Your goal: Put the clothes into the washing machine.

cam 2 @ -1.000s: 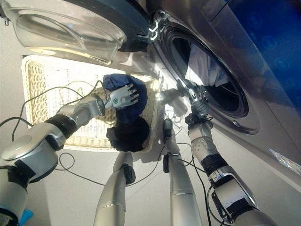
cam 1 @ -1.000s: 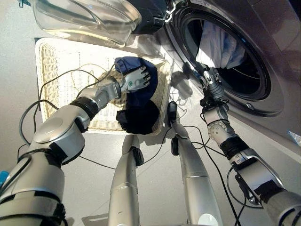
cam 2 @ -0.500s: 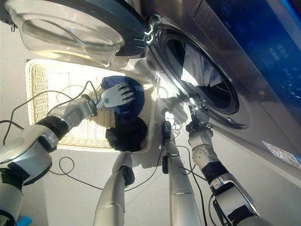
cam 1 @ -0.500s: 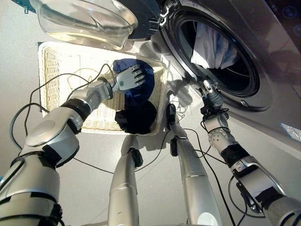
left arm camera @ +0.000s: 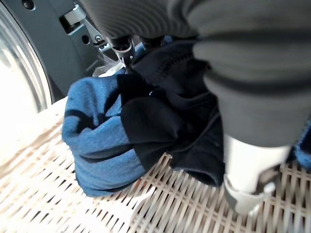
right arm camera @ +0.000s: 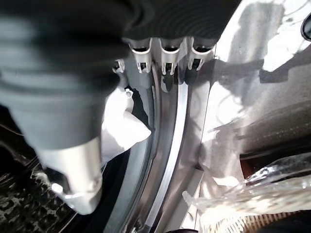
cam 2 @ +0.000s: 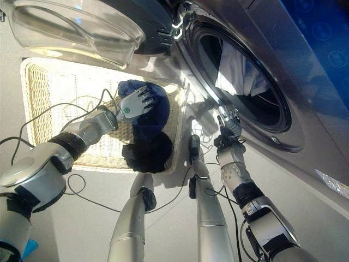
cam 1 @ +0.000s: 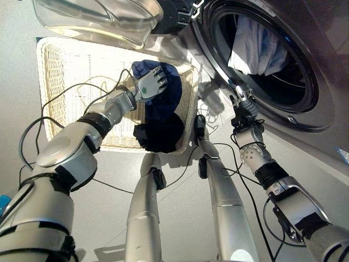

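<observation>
A blue garment (cam 1: 166,95) lies bunched in the white wicker basket (cam 1: 60,82) on the floor. A dark garment (cam 1: 159,134) lies beside it and hangs over the basket's near rim. My left hand (cam 1: 148,86) rests on top of the blue garment; up close, blue cloth (left arm camera: 97,145) and dark cloth (left arm camera: 160,121) are bunched under it. My right hand (cam 1: 244,106) is open, its straight fingers (right arm camera: 167,53) at the lower rim of the washing machine's round opening (cam 1: 294,117). A white cloth (cam 1: 256,49) hangs inside the drum.
The machine's clear door (cam 1: 98,22) stands swung open above the basket's far side. Grey floor (cam 1: 109,207) lies around the basket. A crumpled clear plastic sheet (right arm camera: 252,189) lies near the machine's front.
The whole view has shifted slightly. My left hand stays on the blue garment, a little farther up it. My right hand stays by the drum's rim.
</observation>
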